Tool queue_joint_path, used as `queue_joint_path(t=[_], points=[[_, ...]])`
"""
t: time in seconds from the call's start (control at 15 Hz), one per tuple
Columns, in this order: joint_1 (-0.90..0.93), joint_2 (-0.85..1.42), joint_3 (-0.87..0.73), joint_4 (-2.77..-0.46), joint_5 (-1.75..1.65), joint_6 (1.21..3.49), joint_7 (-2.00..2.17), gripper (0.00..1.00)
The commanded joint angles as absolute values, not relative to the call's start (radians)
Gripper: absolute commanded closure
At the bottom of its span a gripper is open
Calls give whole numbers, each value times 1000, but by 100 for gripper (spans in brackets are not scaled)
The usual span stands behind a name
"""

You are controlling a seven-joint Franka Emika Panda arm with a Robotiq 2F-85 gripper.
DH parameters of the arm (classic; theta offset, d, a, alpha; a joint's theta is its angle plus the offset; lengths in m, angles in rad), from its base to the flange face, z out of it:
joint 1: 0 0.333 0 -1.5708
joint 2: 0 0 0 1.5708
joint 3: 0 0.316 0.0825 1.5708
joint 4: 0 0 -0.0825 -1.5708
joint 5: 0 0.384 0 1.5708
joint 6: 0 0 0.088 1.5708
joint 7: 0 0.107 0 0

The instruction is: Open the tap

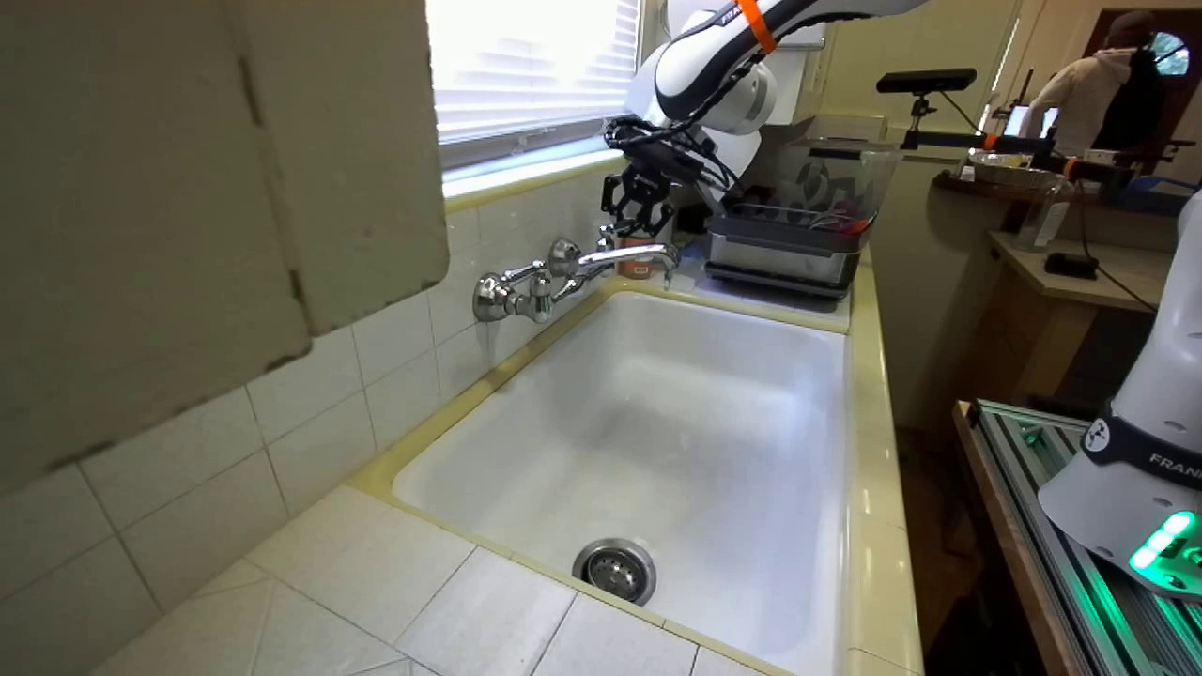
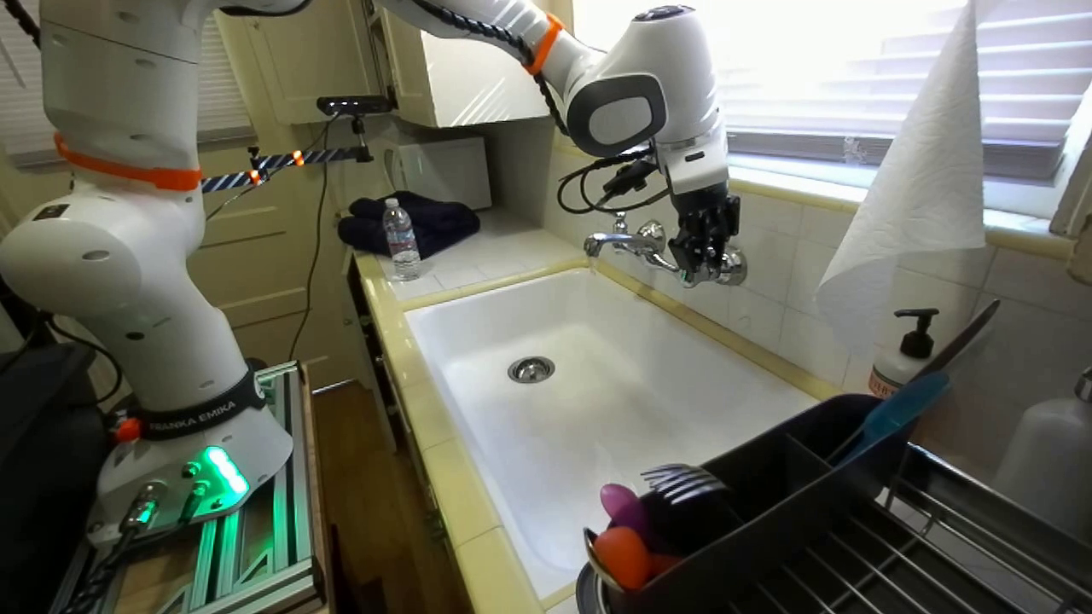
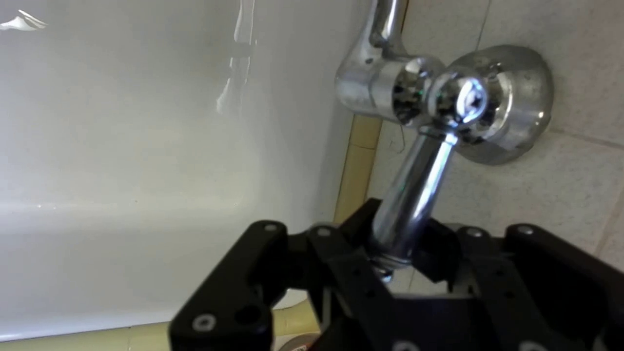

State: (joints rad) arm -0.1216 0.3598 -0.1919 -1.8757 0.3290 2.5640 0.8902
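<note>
The chrome tap (image 1: 631,254) is mounted on the tiled wall above the sink. It also shows in an exterior view (image 2: 630,242), with its spout pointing out over the basin. A faint streak hangs below the spout tip; I cannot tell if it is water. My gripper (image 1: 640,223) is at the tap's end near the dish rack, and it also shows there in an exterior view (image 2: 698,260). In the wrist view, my gripper's fingers (image 3: 399,233) are closed around the outer end of a chrome lever handle (image 3: 419,185), one on each side. The fingertips partly hide the handle's tip.
The white sink (image 2: 478,409) lies below, with a steel drain (image 2: 531,369). A dish rack (image 2: 819,503) holds utensils at one end. A paper towel (image 2: 909,196) hangs near the window, above a soap bottle (image 2: 896,367). A cabinet (image 1: 216,188) overhangs the counter.
</note>
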Motion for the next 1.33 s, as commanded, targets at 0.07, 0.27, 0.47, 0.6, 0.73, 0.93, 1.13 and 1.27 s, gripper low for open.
queue_joint_path(t=[0.07,0.27,0.47,0.6,0.73,0.93,1.13,1.27], points=[[-128,174,-181,-2070,353,2488,879,98],[-126,163,-193,-2081,337,2501,905,98],[-130,143,-211,-2088,308,2517,915,67],[-139,112,-221,-2096,296,2499,920,58],[-146,79,-228,-2110,277,2488,929,43],[-161,38,-233,-2126,245,2466,932,21],[-177,-7,-230,-2134,230,2379,880,1],[-185,-34,-228,-2128,240,2284,818,0]])
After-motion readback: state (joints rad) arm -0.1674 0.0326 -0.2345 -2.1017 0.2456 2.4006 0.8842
